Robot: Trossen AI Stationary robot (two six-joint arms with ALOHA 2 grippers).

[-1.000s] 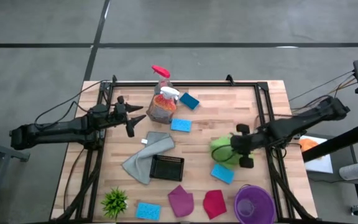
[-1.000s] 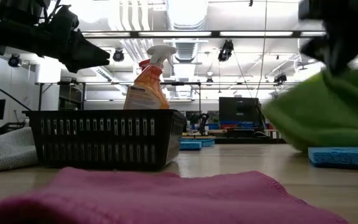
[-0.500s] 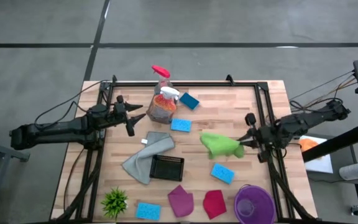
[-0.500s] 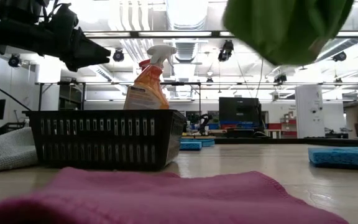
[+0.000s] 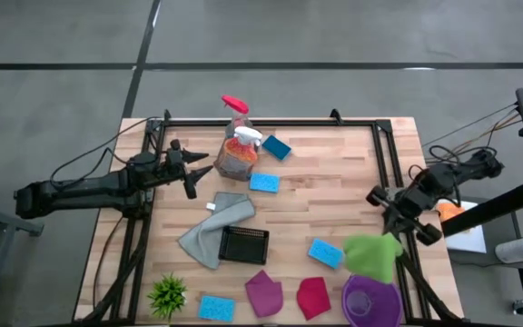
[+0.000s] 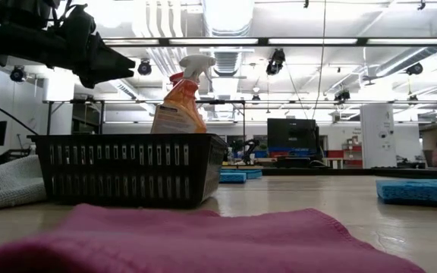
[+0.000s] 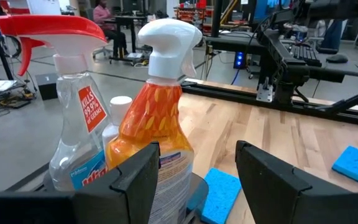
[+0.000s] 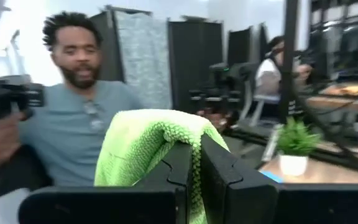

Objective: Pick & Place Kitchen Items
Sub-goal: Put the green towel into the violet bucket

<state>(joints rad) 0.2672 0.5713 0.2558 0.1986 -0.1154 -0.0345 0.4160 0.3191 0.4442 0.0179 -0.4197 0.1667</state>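
A pale butcher-block wooden table [image 5: 334,182] stands on a grey concrete floor [image 5: 62,54] crossed by dark seams. Behind it, long ceiling strip lights [image 6: 226,41], dark partition panels [image 8: 188,59] and distant workbenches [image 7: 241,43].

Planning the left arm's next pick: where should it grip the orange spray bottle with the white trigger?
Grip the orange spray bottle at the narrow neck just under its white trigger head, coming level from the left gripper's side. It stands upright, and the clear bottle with the red trigger crowds one flank, so keep the open fingers clear of it.
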